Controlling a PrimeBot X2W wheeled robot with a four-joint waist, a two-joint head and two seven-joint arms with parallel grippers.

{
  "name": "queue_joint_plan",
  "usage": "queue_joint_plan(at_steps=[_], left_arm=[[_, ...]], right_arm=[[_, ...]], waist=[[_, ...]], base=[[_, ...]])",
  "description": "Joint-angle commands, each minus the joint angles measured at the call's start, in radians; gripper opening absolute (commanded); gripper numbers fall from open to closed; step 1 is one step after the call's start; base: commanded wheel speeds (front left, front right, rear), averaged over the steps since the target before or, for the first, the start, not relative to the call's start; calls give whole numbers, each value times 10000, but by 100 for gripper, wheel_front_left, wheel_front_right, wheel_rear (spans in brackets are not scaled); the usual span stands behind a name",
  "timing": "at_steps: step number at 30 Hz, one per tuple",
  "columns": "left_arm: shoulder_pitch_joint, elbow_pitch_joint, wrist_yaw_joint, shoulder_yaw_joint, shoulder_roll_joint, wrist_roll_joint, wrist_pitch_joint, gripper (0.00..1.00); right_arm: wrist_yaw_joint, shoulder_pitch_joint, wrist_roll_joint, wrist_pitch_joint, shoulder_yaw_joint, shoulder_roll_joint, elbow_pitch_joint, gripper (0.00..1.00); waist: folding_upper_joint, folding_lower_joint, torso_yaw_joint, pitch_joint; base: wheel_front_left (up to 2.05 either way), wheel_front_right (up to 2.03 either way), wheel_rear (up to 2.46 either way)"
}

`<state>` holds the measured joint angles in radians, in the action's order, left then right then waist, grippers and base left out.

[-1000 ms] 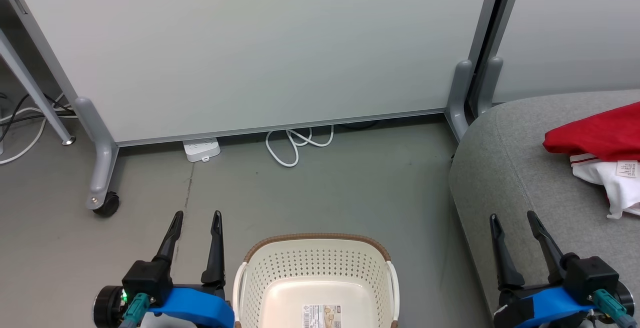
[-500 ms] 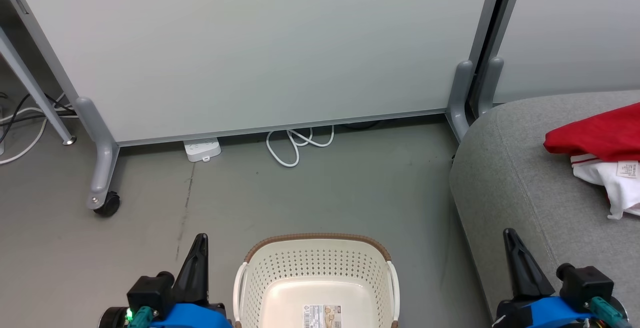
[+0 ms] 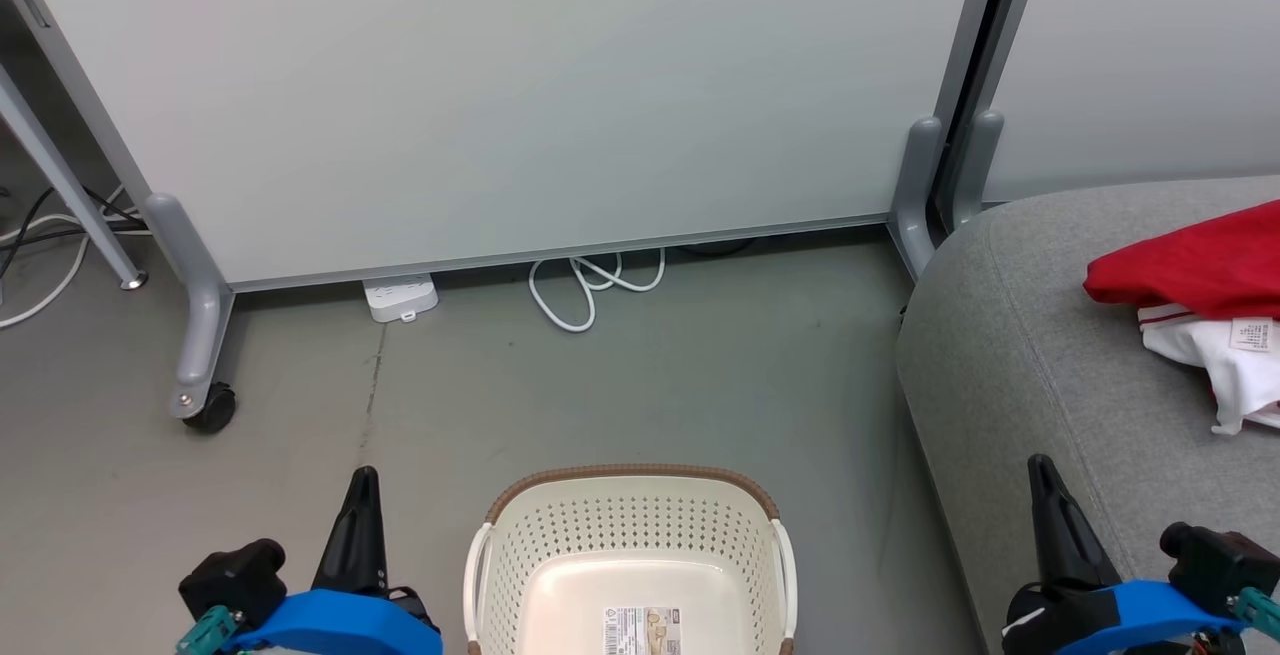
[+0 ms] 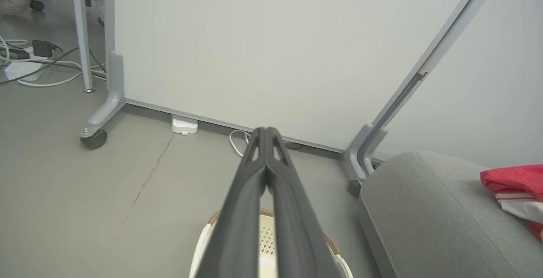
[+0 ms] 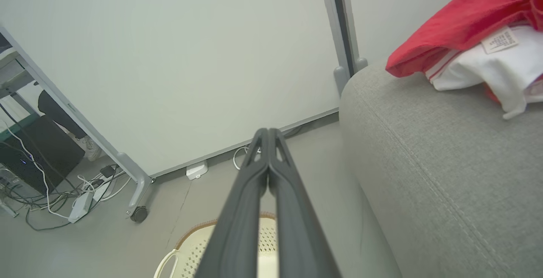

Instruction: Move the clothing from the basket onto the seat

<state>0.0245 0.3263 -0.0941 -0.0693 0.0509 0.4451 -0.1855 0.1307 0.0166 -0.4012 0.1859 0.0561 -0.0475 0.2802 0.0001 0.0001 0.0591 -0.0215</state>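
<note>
You had one emptied basket at six o'clock. One heap of clothing lay on the one seat at three o'clock. Both pairs of jaws were pressed tight together, gripping nothing.

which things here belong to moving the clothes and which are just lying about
For the job:
clothing, lying on the seat
basket, no clothes seen in it

Just lying about:
power strip
white cable
partition and its caster
</note>
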Motion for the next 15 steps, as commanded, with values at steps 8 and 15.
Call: queue_joint_plan(at_steps=[8, 15], left_arm=[[406, -283, -80, 321, 1, 1684, 423, 0], [447, -337, -110, 466, 0, 2594, 655, 0]], right_arm=[[0, 350, -1766, -396, 93, -33, -221, 0], [0, 406, -2708, -633, 136, -34, -241, 0]], waist=[[-1, -1, -49, 21], [-1, -1, -82, 34]], base=[[0, 0, 0], [0, 0, 0]])
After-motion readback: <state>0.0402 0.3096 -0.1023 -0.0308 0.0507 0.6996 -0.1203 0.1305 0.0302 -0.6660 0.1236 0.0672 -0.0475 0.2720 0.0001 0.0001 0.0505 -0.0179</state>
